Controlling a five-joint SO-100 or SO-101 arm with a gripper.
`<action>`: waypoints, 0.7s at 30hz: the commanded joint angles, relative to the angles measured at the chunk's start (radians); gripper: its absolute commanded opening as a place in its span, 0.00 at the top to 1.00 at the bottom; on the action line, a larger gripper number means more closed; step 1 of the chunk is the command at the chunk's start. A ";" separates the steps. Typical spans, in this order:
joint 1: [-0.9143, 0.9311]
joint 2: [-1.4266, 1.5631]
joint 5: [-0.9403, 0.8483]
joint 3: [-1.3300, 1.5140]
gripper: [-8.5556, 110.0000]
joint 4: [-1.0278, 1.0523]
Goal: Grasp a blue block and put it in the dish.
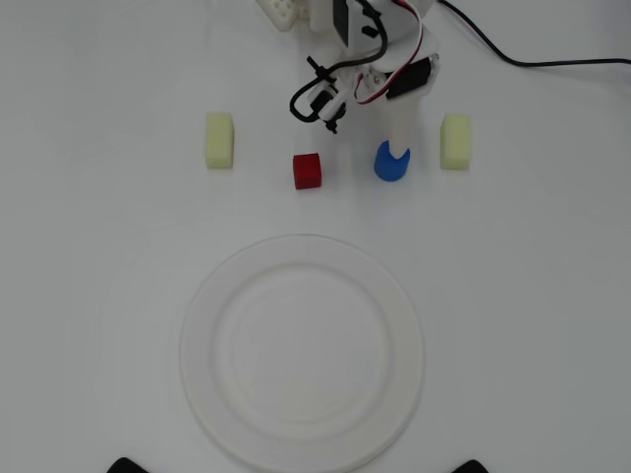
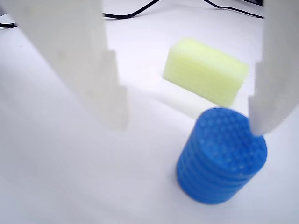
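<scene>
Now: hand [image 2: 189, 126] wide over blue block [image 2: 220, 156] | yellow block [image 2: 205, 71] just beside it

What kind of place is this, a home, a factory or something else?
Probably a hobby or lab test bench: a plain white table with only toy-like blocks, such as the blue block, a white dish, and loose cables.

Matt, layer-ribbed plastic blue block [image 2: 222, 161]; smooth white plastic jaws.
</scene>
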 commanded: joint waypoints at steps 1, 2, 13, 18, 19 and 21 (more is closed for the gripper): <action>-0.008 -0.032 0.000 -0.055 0.75 -0.026; -0.006 -0.049 -0.002 -0.066 0.75 -0.029; 0.005 -0.209 -0.014 -0.184 0.75 -0.035; 0.000 -0.253 -0.008 -0.199 0.76 -0.044; -0.003 -0.259 -0.006 -0.199 0.76 -0.044; -0.011 -0.267 -0.006 -0.199 0.76 -0.046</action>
